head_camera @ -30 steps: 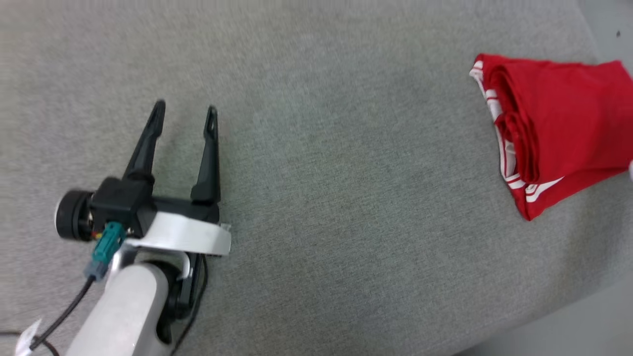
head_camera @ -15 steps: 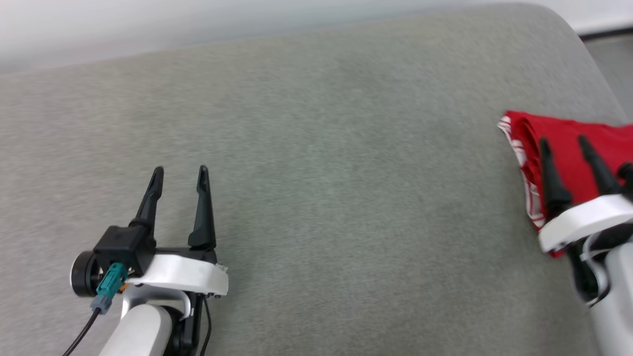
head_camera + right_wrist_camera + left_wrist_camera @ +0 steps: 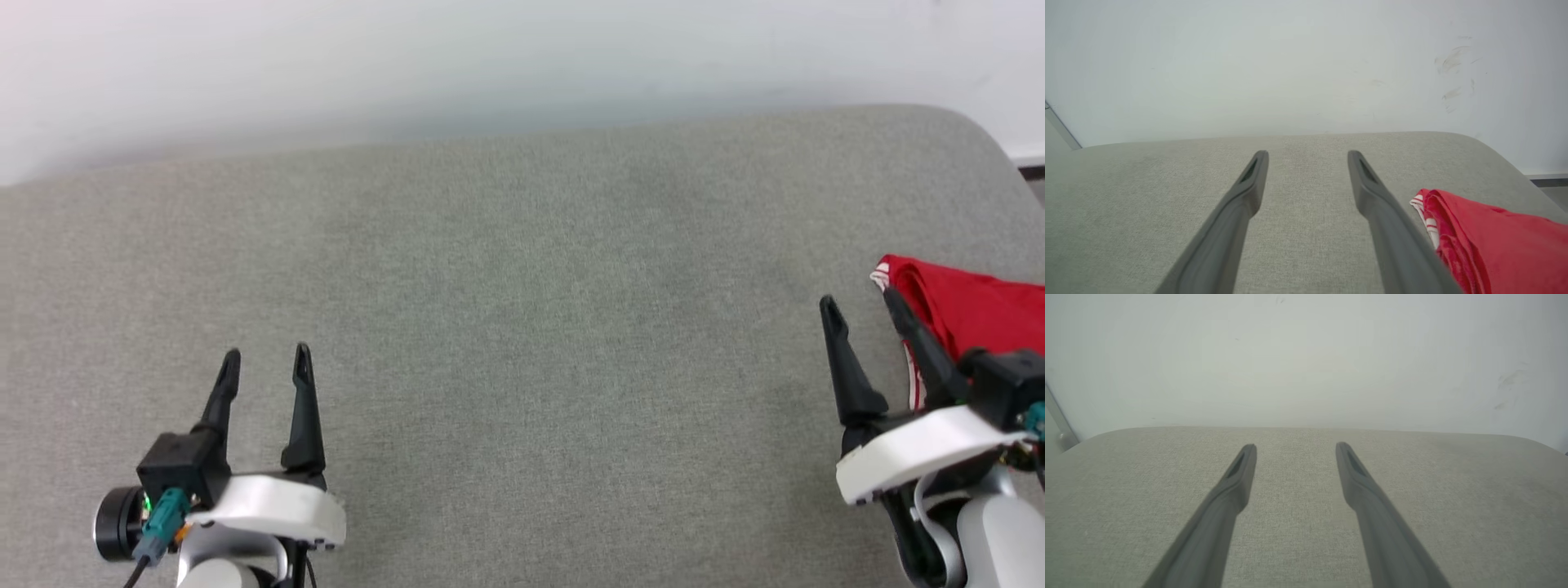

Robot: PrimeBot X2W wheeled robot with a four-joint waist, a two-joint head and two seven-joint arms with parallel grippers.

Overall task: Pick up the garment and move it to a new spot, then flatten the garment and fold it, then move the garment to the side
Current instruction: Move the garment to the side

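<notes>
Red soft folded garment (image 3: pixel 980 314) with white striped edging lay just beside the right gripper (image 3: pixel 859 299), to its right, not held. That gripper's two dark fingers stood wide apart, empty. Well away, the left gripper (image 3: pixel 267 353) was also spread wide over the grey woven fabric surface (image 3: pixel 531 327).

Garment (image 3: pixel 980 314) on the right is bright red, with thin red-and-white stripes at its edge. Surface (image 3: pixel 522 327) is woven grey, wall (image 3: pixel 490 65) pale white. Left gripper (image 3: pixel 267 357) and right gripper (image 3: pixel 859 296) are black with white housings, and there's a teal plug (image 3: pixel 163 513) on the left one.
</notes>
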